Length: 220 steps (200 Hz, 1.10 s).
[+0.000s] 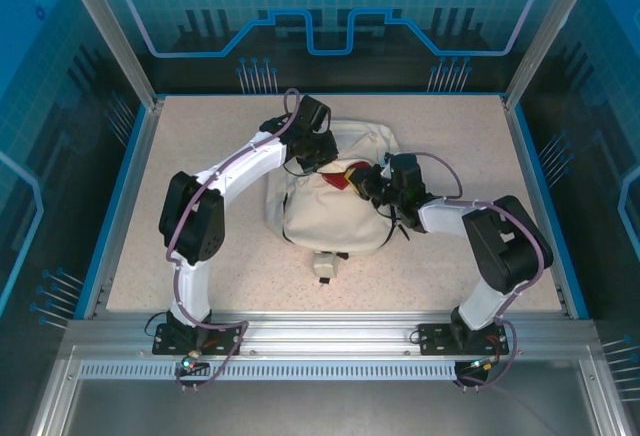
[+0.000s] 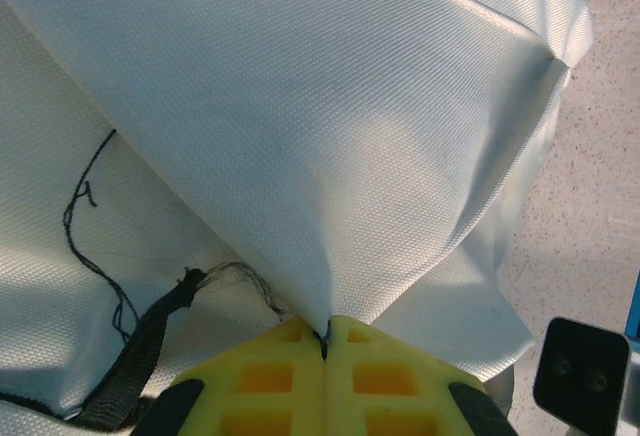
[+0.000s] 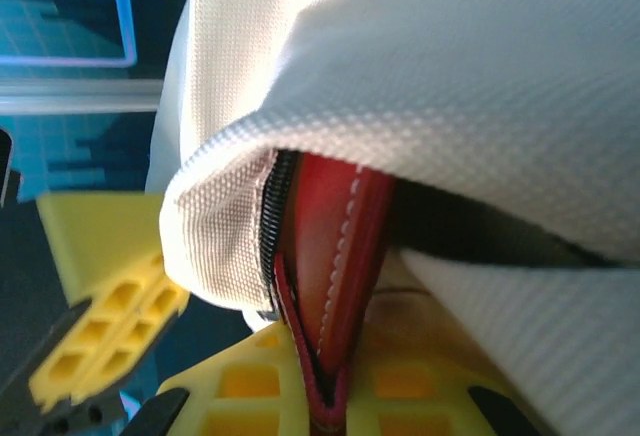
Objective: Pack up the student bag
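Two grippers work at the student bag (image 1: 335,211), which lies flat on the middle of the table (image 1: 200,156).

1. The left gripper (image 2: 323,341) sits at the bag's mouth. Its fingers are fully closed, pinching a peaked fold of the cream fabric and holding it raised.
2. The right gripper (image 3: 325,401) sits at the bag's right side, at the mouth. Its fingers are closed on a red flat item (image 3: 335,256) with white stitching along one edge. The item's leading end is inside the open zip (image 3: 272,221).

Handling notes:
- The bag is soft woven cloth and probably light, with no stiffness of its own. Expect it to sag wherever it is not held, so the mouth will likely fall shut if the left pinch lets go.
- The weave looks grippy, not slippery, and nothing about the bag looks fragile.
- Take hold at the zip hem or a seam, where the cloth is doubled.
- Avoid the dark strap (image 2: 140,356) and the loose thread beside it, since both could snag.
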{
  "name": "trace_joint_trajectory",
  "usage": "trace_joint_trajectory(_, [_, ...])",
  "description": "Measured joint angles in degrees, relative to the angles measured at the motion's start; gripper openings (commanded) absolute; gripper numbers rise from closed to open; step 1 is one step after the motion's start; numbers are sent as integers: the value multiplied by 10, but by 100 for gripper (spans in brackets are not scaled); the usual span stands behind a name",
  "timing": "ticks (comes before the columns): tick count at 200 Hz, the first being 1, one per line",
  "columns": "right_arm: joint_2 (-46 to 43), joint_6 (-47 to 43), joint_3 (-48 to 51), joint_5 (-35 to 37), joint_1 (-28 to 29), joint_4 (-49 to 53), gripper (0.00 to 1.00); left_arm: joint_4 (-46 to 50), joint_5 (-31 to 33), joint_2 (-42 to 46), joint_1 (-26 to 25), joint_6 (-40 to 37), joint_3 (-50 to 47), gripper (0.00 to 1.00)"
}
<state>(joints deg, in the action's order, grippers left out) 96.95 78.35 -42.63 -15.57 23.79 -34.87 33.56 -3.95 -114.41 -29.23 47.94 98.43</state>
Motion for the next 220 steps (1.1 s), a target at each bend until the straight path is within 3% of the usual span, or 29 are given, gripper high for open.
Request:
trace_joint_trajectory(18, [21,11,-6,27,9,-24,12,-4,-1,0,3,0,0,0])
trace_joint_trajectory(64, [61,26,-54,53,22,-32,30,-5,-5,0,17,2,0,0])
trace_joint_trajectory(113, [-35,-17,-31,31,22,88,38,-5,-17,0,18,0,-6,0])
trace_joint_trajectory(152, [-70,-55,-29,16,31,177,23,-5,-22,0,18,0,-8,0])
trace_joint_trajectory(220, [5,-82,-108,7,33,211,12,-9,-26,0,19,0,-12,0])
